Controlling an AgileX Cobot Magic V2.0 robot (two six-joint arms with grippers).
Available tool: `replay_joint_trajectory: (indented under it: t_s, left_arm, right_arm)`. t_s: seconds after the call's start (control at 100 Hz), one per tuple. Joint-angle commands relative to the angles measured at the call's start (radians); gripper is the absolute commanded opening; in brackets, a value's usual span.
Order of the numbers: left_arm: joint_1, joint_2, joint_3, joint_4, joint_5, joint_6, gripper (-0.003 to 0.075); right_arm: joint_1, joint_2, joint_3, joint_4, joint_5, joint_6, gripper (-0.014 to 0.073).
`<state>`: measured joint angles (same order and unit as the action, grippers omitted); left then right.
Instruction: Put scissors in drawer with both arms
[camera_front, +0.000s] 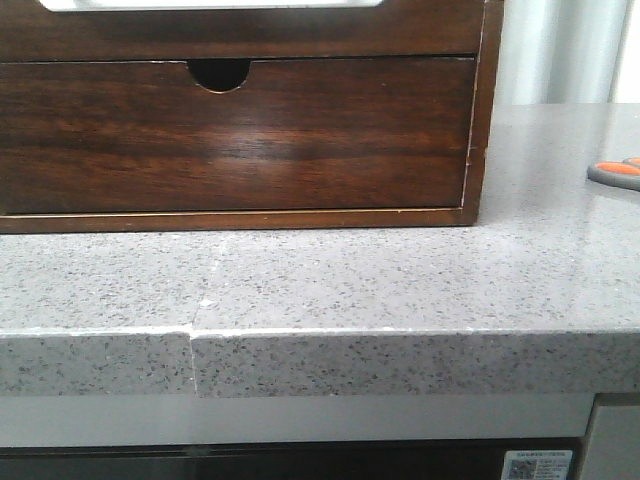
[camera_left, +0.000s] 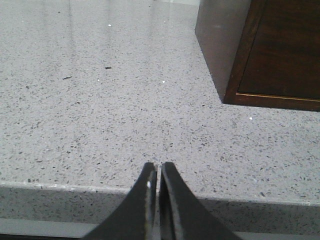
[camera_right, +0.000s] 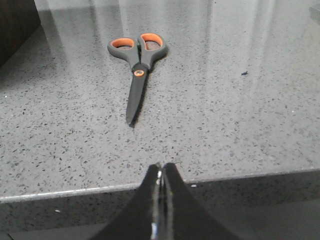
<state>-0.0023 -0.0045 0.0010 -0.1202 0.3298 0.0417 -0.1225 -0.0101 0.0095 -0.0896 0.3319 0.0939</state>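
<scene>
The scissors (camera_right: 138, 62), grey with orange-lined handles, lie flat and closed on the speckled grey countertop. In the right wrist view their blade tip points toward my right gripper (camera_right: 162, 167), which is shut, empty and hovering at the counter's front edge, well apart from them. In the front view only the handles (camera_front: 617, 173) show at the far right edge. The drawer (camera_front: 240, 35) is the lower dark wooden front, with its half-round notch at the top; it looks closed. My left gripper (camera_left: 158, 167) is shut and empty at the counter's front edge.
The wooden cabinet (camera_front: 480, 120) stands on the countertop (camera_front: 400, 280); its lower drawer (camera_front: 230, 140) has a small half-round notch. The cabinet's corner shows in the left wrist view (camera_left: 235, 50) and the right wrist view (camera_right: 15, 22). A seam crosses the counter's front edge (camera_front: 192, 350).
</scene>
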Motion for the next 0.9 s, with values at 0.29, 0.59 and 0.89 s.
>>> replay_joint_trajectory:
  t_s: [0.29,0.59,0.89]
  left_arm:
    - [-0.007,-0.028,0.02,0.018,-0.067,-0.001,-0.0022]
    - [-0.007,-0.028,0.02,0.045,-0.07,-0.001,-0.0022]
    - [-0.007,-0.028,0.02,0.188,-0.148,-0.001,-0.0022]
  right_arm:
    - [-0.005,-0.018,0.029,-0.009,-0.01,-0.014,-0.0061]
    - [-0.005,-0.018,0.029,-0.009,-0.01,-0.014,-0.0061]
    - [-0.005,-0.018,0.029,-0.036,-0.01,-0.014,-0.0061]
